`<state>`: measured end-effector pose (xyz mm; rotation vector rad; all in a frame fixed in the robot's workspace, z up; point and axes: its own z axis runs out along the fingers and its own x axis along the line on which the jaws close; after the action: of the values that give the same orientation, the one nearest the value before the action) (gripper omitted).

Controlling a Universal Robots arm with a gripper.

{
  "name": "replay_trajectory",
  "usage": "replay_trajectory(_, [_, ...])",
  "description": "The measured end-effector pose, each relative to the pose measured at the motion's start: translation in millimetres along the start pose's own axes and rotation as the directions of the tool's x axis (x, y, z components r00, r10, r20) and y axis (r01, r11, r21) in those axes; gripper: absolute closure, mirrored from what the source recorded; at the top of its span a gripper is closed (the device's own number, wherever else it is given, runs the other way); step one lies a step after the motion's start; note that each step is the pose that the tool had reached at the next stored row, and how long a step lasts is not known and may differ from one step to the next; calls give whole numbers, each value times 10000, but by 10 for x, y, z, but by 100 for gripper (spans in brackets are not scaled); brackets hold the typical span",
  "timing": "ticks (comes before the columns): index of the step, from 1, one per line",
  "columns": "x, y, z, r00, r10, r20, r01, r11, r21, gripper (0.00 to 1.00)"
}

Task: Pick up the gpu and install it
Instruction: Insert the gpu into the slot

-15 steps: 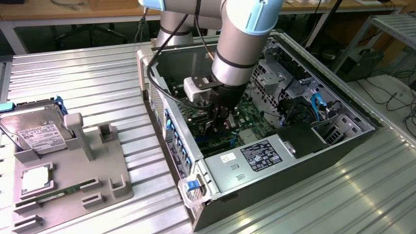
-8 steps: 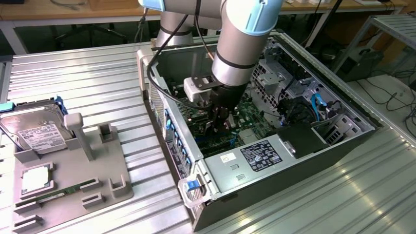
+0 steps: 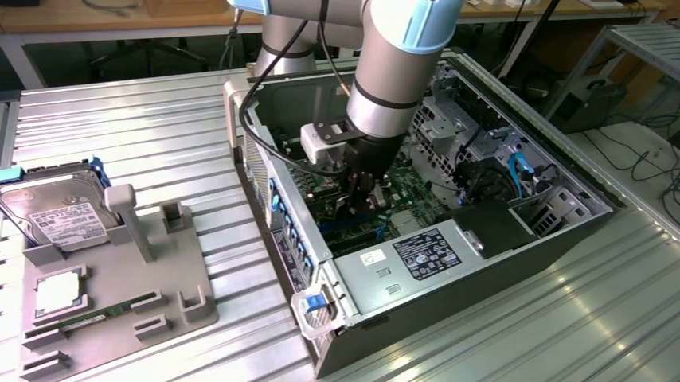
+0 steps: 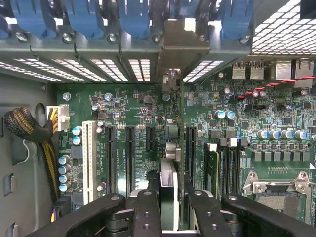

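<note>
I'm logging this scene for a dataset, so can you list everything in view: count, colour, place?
computer case: one, black and silver, side open, lying on the metal table.
motherboard: one, green, on the case floor.
gpu: one, seen edge-on between the gripper's fingers, standing over the motherboard's slots, silver bracket against the case's rear wall.
power supply: one, silver with a black label, at the case's near end.
holder tray: one, grey, at the exterior view's left.
hard drive: one, silver, labelled, on the tray's far end.
RAM stick: one, green, in a tray groove.
table: one, ribbed metal.
gripper: one, black, inside the case, closed on the gpu.
</note>
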<state>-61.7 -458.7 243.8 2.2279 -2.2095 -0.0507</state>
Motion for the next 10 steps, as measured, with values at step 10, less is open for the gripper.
replay_trajectory(10, [-7, -1, 67, 10000, -5, -8, 5, 10000, -11, 73])
